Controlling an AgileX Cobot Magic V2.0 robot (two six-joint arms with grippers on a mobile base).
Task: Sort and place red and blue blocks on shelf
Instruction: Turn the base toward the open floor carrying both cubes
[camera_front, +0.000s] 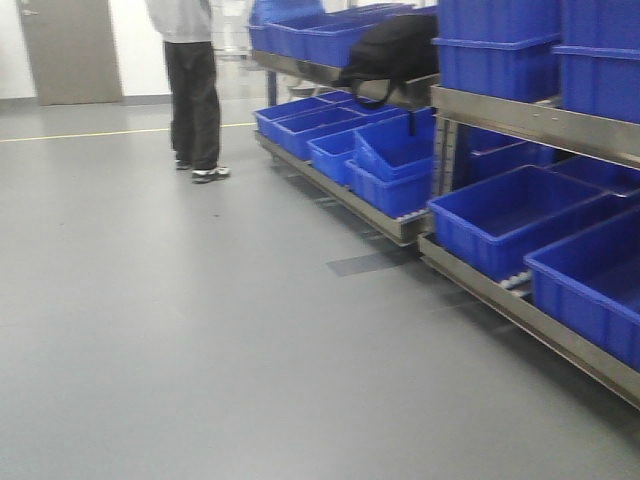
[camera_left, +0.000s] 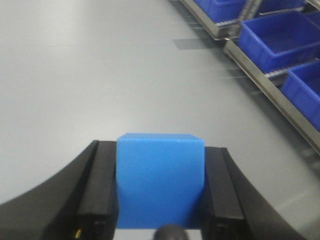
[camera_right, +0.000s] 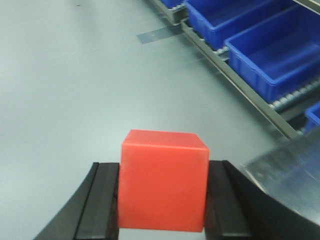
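Wrist views: our left tool (camera_left: 160, 152) is clamped on the blue block (camera_left: 160, 182), and our right tool (camera_right: 162, 167) likewise grips the red block (camera_right: 162, 187). Both hang above bare floor (camera_left: 100, 75), well apart from the shelf (camera_front: 520, 120). A loosened squeeze would drop either cube. Farther off, blue bins (camera_front: 500, 215) crowd the tiers, so placement could snag, and a person (camera_front: 192, 100) stands near the far end.

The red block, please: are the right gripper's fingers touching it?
Touching. The right wrist view shows both fingers pressed against opposite sides of the red block.
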